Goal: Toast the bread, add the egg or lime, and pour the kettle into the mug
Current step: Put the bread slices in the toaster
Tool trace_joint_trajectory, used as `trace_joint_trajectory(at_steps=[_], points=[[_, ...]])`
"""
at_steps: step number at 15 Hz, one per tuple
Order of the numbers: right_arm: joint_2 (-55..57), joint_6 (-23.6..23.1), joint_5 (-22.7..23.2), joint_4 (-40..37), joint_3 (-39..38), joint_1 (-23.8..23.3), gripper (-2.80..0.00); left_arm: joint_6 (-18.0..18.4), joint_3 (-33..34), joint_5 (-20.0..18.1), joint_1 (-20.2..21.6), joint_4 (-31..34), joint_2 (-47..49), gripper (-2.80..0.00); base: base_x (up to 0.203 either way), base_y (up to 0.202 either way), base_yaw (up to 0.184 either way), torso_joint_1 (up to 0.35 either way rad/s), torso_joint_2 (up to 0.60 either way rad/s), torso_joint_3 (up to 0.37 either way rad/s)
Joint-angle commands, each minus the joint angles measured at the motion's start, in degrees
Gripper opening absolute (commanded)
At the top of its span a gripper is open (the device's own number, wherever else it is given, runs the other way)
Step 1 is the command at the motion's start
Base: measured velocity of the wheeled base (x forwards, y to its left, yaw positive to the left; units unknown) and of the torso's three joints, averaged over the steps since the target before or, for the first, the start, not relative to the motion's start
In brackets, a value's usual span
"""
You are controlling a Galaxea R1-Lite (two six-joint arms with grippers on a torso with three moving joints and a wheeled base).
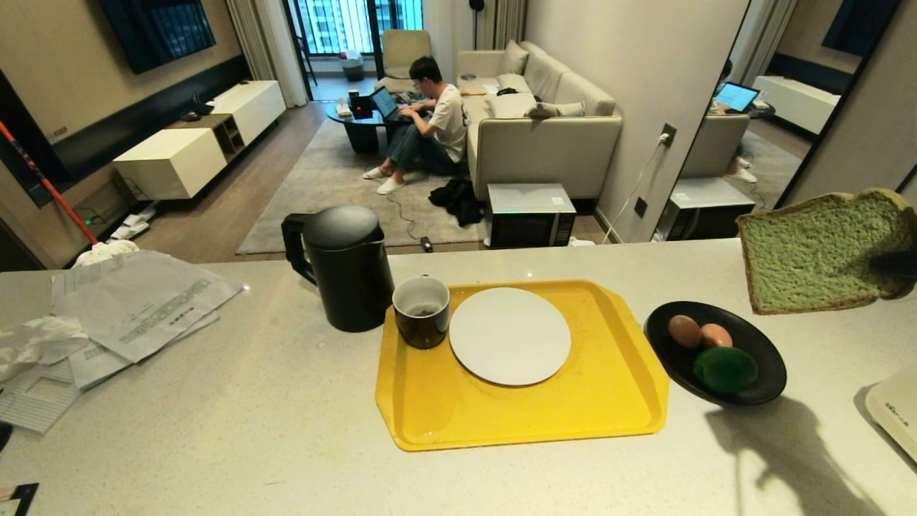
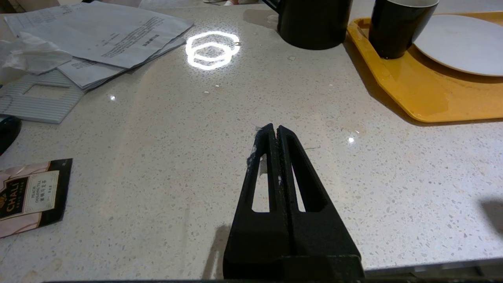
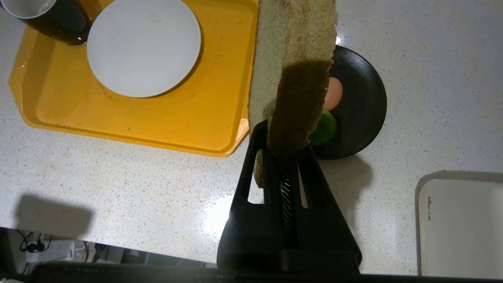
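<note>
The bread (image 1: 817, 251), a pale green slice with a brown crust, hangs in the air at the right edge of the head view, above and to the right of the black bowl (image 1: 759, 344). The right gripper (image 3: 285, 147) is clamped on one edge of it, so the slice stands on its edge. I think this thin, upright hold suits a toaster slot, or carrying the slice without bending it. A white appliance (image 1: 895, 416) shows only its corner at the lower right, and I cannot tell what it is.

In the bowl lie two eggs (image 1: 698, 333) and the lime (image 1: 725, 369), close together, probably kept there so they do not roll. In the centre, the yellow tray (image 1: 516, 423) carries the white plate (image 1: 510, 335) and the mug (image 1: 422, 312), which stands at the tray's upper left corner. The kettle (image 1: 344, 269) stands on the counter just left of the mug, near enough for pouring.

The left gripper (image 2: 275, 135) has its fingers pressed together, holds nothing, and hovers well above the bare counter (image 1: 215, 430).

The counter is pale speckled stone. Loose papers (image 1: 136, 308) lie at the left. Beyond it is a living room with a rug, a sofa (image 1: 544, 136), and a person (image 1: 430, 129) sitting on the floor at a laptop.
</note>
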State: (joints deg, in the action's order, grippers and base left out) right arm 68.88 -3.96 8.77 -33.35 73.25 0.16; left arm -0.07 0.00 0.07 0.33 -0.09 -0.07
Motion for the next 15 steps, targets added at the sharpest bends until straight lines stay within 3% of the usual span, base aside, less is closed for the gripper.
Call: trace_joint_trajectory(at_steps=[1,15], points=[[0.7,-0.1,0.1,-0.2,0.2,-0.1,-2.80,0.0,0.0,0.0,0.0,0.0,0.0,-2.80,0.000,0.000,0.000,0.000,0.00,0.000],[0.2,-1.3,-0.9,-0.2,-2.9,-0.1,-2.80,0.0,0.0,0.0,0.0,0.0,0.0,-2.80,0.000,0.000,0.000,0.011,-0.02,-0.010]])
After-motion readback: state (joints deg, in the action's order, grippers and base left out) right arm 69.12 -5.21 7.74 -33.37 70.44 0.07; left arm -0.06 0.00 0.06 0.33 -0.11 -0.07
